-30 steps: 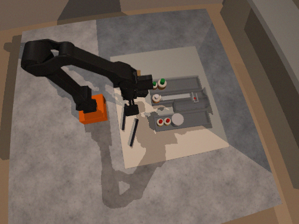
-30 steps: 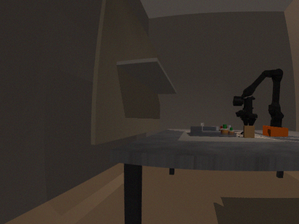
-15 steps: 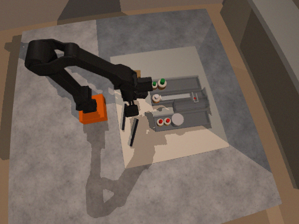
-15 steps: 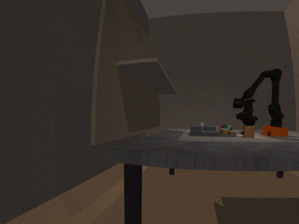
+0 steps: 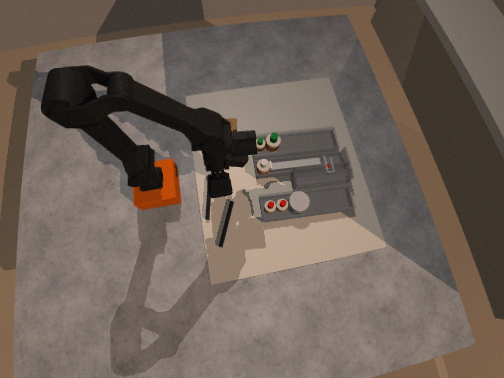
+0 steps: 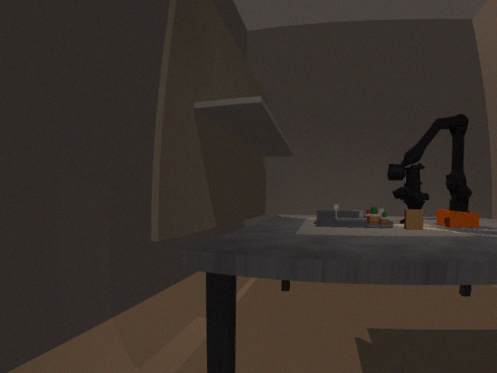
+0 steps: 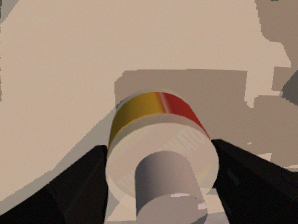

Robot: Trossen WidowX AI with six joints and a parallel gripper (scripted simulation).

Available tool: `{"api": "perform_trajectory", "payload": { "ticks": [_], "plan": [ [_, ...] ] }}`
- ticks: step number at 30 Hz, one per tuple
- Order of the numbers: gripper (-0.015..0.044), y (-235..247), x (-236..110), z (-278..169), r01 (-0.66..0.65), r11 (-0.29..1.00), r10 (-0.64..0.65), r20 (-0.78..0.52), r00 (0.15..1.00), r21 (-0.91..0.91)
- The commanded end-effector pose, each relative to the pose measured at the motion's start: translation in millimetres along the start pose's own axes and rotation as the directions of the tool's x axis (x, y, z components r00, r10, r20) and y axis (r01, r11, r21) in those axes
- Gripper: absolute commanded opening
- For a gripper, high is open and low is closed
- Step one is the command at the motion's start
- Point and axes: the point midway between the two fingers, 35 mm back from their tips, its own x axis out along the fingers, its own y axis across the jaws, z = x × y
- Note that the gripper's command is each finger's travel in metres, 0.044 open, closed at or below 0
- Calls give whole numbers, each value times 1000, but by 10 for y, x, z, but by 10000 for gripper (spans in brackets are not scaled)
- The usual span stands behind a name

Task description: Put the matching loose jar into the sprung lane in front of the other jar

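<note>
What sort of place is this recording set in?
Probably a shop-shelf restocking mock-up set on a workbench: a grey lane rack holds small lidded jars in rows on a beige mat atop a grey table, in a dim, bare room with a wall shelf.

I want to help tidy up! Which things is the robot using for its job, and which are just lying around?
For the job: tool, shut on the white-lidded jar; matching jar in the middle lane.
Lying about: green-lidded jars; red-lidded jars; black bar; tan box.
</note>
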Motion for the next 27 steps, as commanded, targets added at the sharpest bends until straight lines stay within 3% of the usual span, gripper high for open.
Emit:
{"api": "perform_trajectory", "payload": {
  "ticks": [1, 15, 27],
  "plan": [
    [0, -17, -202, 69, -1, 1000, 1, 19, 1000, 0],
    [0, -86, -1000, -6, -1, 1000, 1, 18, 1000, 0],
    [0, -69, -914, 262, -1, 1000, 1, 20, 1000, 14]
  ]
}}
